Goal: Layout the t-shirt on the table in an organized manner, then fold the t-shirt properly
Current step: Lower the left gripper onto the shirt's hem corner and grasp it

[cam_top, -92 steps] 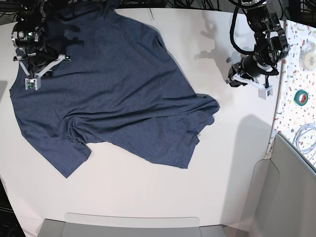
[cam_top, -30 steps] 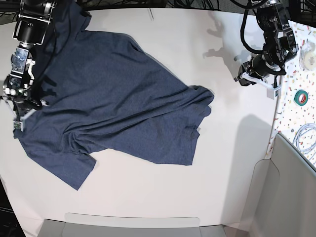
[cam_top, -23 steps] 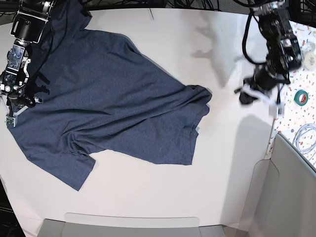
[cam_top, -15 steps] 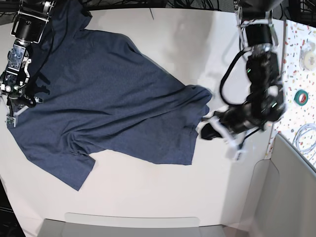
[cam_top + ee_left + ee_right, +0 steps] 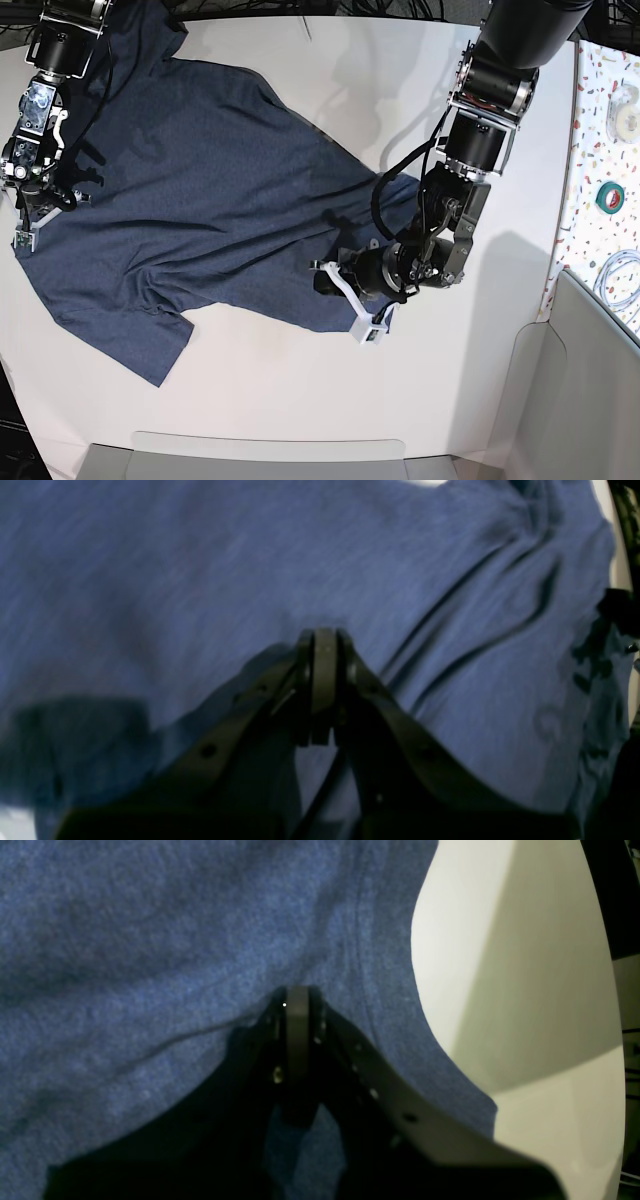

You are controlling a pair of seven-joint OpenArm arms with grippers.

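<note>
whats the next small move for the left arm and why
Probably open the left end effector and pinch the cloth beneath it. It sits shut over the t-shirt, whose right side lies bunched and creased, while the right end effector is shut at the opposite edge, so spreading needs a second grip.

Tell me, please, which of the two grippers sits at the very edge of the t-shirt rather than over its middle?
The right gripper: its view shows the t-shirt's hem and the bare table right beside it. The left gripper has cloth on every side.

The navy t-shirt (image 5: 200, 190) lies spread but creased, plain side up, on the white table (image 5: 300, 390).
</note>
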